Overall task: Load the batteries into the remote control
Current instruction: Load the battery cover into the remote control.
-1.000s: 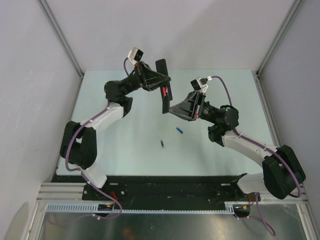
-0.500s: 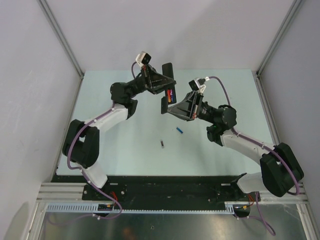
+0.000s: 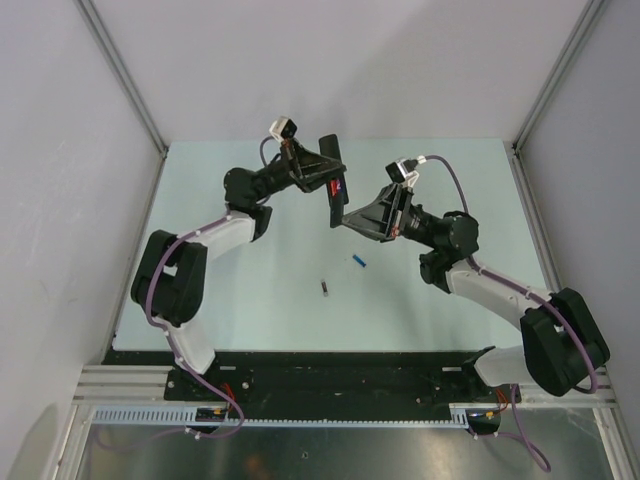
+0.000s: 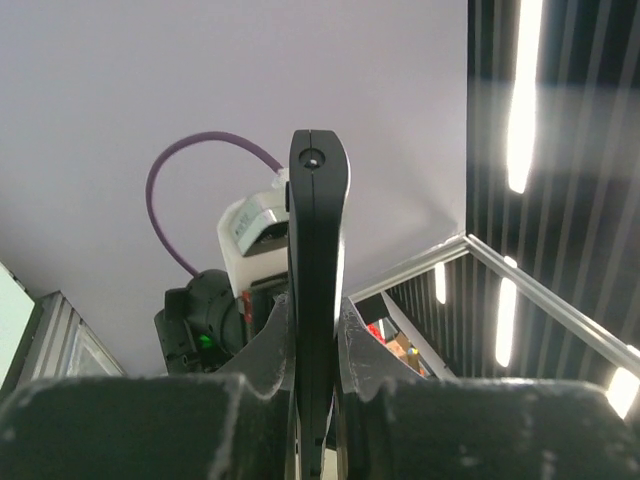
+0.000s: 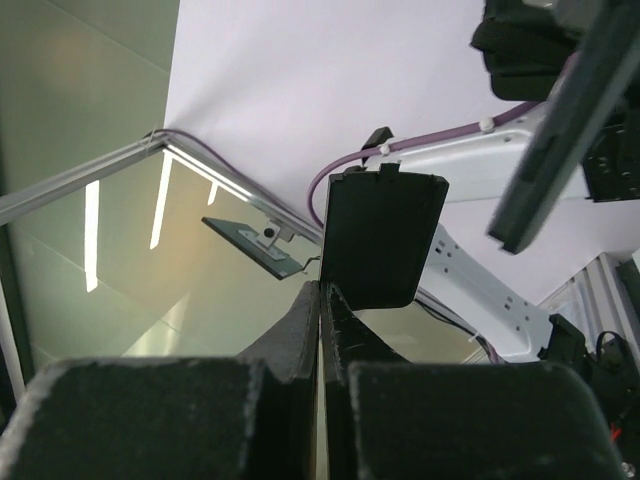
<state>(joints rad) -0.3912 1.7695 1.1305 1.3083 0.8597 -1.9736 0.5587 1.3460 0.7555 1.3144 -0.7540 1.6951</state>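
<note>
A plain grey left wall [image 3: 60,150] meets the white back wall [image 3: 340,60] at a slanting metal post [image 3: 120,75]. Below them lies the pale green tabletop [image 3: 230,300], with a black base plate [image 3: 330,375] along its near edge. The left pincer [image 3: 325,178] is lifted over the far middle of the tabletop, clamped narrow on the edges of the remote [image 3: 328,150]. In the left wrist view the remote [image 4: 318,250] stands up edge-on between the fingers [image 4: 270,350]. Its open side shows a red battery [image 3: 340,187] seated inside. On the tabletop, nearer the bases, a dark battery [image 3: 325,288] lies alone. A blue battery [image 3: 358,262] lies a little to its right and farther back, apart from it. The right pincer [image 3: 343,220] hangs near the remote's lower end, pinched tight on a black panel [image 5: 380,235]. In the right wrist view the panel stands upright, with a gap between it and the remote. A second post [image 3: 560,70] and the grey right wall [image 3: 600,150] close that side.
</note>
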